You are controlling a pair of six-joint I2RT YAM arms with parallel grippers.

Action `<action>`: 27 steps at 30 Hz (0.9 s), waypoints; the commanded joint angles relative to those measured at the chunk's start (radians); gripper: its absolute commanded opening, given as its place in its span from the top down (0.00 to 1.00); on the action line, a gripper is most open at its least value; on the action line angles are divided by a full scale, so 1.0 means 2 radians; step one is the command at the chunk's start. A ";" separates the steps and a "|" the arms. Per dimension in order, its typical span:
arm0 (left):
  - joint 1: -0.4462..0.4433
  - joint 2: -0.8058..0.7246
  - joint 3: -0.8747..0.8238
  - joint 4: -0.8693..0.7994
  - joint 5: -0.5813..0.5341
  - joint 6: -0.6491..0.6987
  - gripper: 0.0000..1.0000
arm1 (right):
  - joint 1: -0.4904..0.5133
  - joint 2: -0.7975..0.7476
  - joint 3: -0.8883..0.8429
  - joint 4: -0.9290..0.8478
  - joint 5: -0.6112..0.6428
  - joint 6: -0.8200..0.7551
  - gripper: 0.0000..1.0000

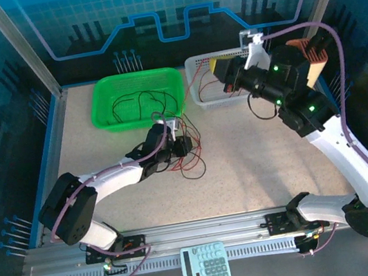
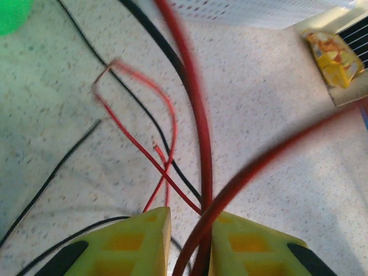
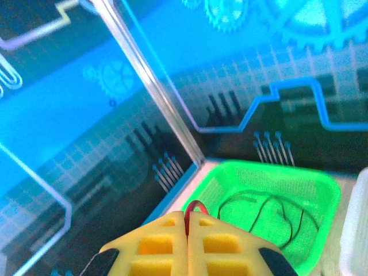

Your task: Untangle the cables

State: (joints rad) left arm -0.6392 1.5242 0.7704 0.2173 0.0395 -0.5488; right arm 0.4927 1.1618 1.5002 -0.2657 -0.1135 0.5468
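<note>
Left pincer (image 2: 191, 215) pinches narrow on a red cable (image 2: 198, 144), while the wrist close-up catches right pincer (image 3: 188, 216) clamping a red loop (image 3: 195, 202) at its tips.

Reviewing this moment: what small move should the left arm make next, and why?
Probably close the left gripper firmly on the thin red cable running between its yellow fingers before any pulling. That cable crosses thin black cables on the speckled table, and the right gripper is shut on a red strand, held high.
</note>
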 commanded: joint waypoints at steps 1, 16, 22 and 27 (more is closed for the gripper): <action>-0.004 0.003 -0.015 0.018 -0.010 -0.007 0.77 | -0.027 0.000 0.026 0.037 -0.003 0.015 1.00; -0.004 -0.007 -0.039 0.027 -0.008 -0.016 0.70 | -0.111 0.003 0.068 0.055 -0.062 0.051 1.00; -0.004 -0.030 -0.039 0.019 -0.008 -0.016 0.57 | -0.118 -0.009 0.043 0.055 -0.054 0.043 1.00; -0.004 -0.044 -0.033 0.013 -0.005 -0.019 0.48 | -0.123 -0.001 0.033 0.081 -0.041 0.040 1.00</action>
State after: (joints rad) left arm -0.6399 1.4712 0.7036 0.2493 0.0299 -0.5797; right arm 0.2611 1.1610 1.5764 -0.1753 -0.2096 0.6361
